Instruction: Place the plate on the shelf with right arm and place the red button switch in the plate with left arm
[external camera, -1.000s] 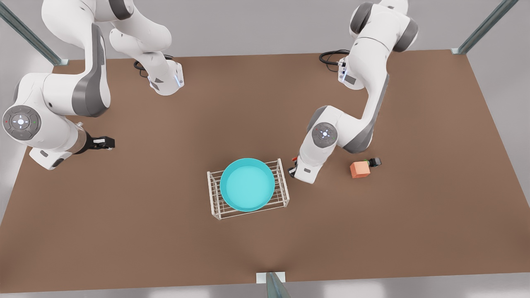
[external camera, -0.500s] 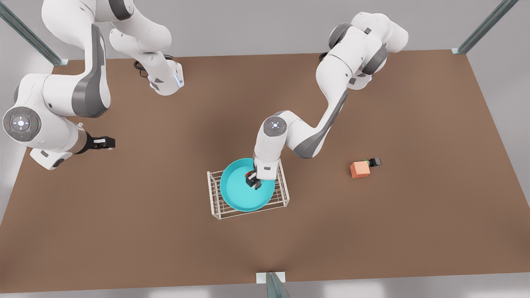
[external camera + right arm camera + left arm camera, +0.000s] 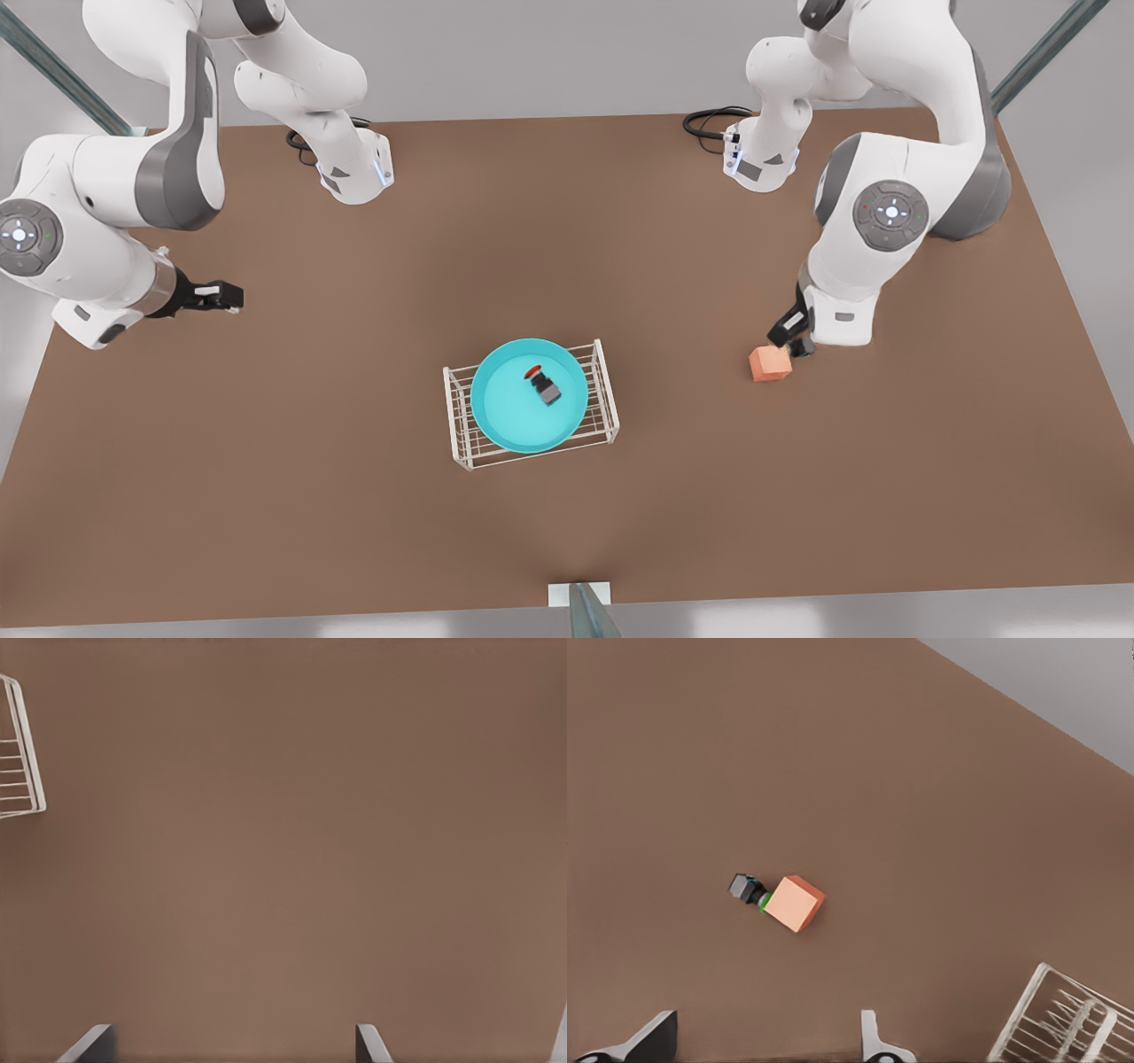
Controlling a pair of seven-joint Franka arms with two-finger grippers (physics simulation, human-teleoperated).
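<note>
Switch [image 3: 541, 383] left lying in plate [image 3: 505, 416], left gripper [image 3: 788, 335] gone from shelf [image 3: 461, 443]

Half a second ago: left gripper down inside the turquoise plate, shut around the red-capped switch. Now: pulled well away toward the front view's right, hanging over the orange cube [image 3: 769, 363] and green-capped switch [image 3: 748, 890], empty. Switch resting on its side on the plate, plate sitting on the wire shelf. Right gripper [image 3: 213, 297] waiting near the front view's left edge, barely shifted.

From the left wrist: fingertips [image 3: 873, 1041] spread apart, nothing between; cube and green-capped switch touching. From the right wrist: fingertips [image 3: 368, 1041] likewise apart over bare brown table [image 3: 283, 850], shelf corner [image 3: 22, 762] at the edge.
</note>
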